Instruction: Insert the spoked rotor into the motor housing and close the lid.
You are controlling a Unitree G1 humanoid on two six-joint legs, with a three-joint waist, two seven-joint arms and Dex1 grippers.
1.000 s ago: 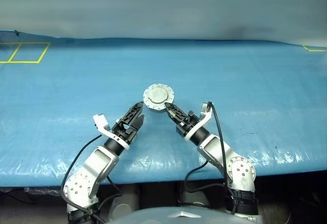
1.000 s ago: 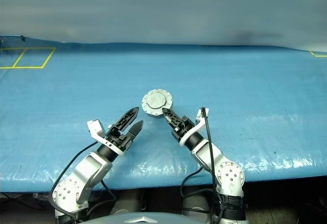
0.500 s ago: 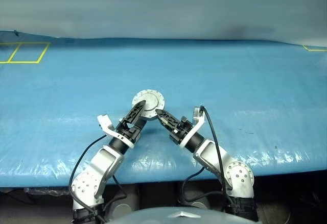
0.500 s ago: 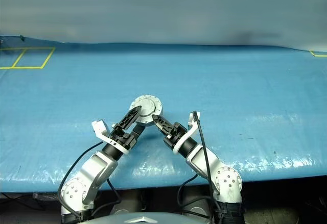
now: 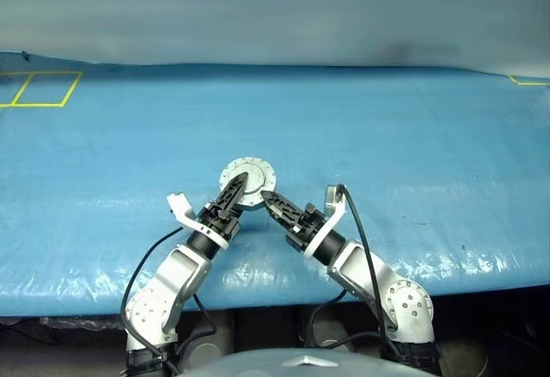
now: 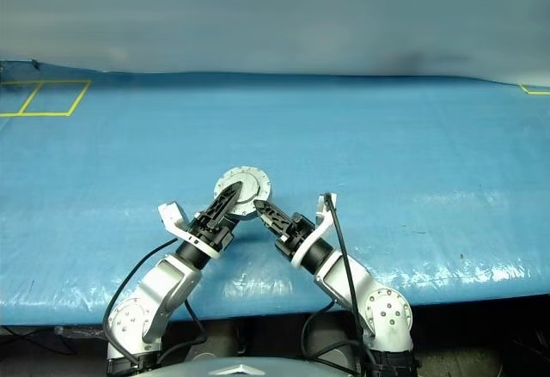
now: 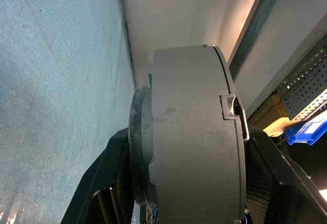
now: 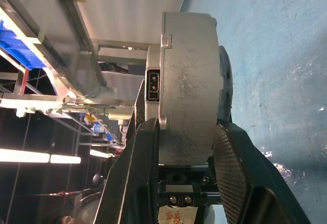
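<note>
The motor housing is a round grey metal body near the table's front middle, and its lid lies shut on top, plain grey face up. My left gripper reaches in from the left, and in the left wrist view its fingers press both sides of the housing. My right gripper comes from the right, shut on the housing between its pads. The spoked rotor is hidden. Whether the housing touches the cloth I cannot tell.
A blue cloth covers the whole table, with a yellow taped rectangle at the far left and a yellow corner mark at the far right. The table's front edge runs just below both arms.
My right gripper has carried the housing to the left and nearer. The left gripper, wide open and apart from it before, has closed around its left side.
</note>
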